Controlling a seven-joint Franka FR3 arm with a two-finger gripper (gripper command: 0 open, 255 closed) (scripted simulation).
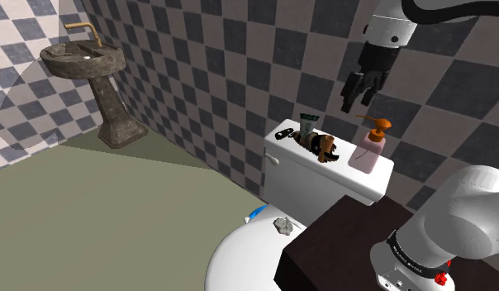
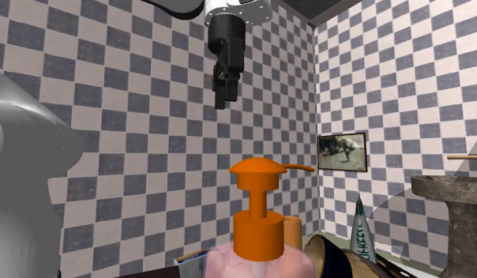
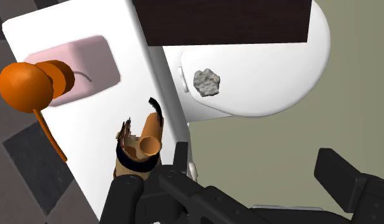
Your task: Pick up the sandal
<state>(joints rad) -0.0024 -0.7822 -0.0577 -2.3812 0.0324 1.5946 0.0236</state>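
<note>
Gripper [image 1: 358, 97], spread wide and empty, hanging from raised white arm [image 1: 393, 28], pointing down above brown sandal [image 1: 318, 145] on white toilet tank [image 1: 306, 178] beside pink soap bottle [image 1: 368, 150].

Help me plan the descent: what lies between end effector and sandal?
Nothing: the shoulder view shows bare air between end effector and sandal; the pump bottle stands aside.

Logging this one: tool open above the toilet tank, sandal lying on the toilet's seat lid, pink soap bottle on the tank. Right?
One slip: the sandal lies on the tank, beside the pink soap bottle, as the shoulder view shows. The tool is open above the tank.
</note>
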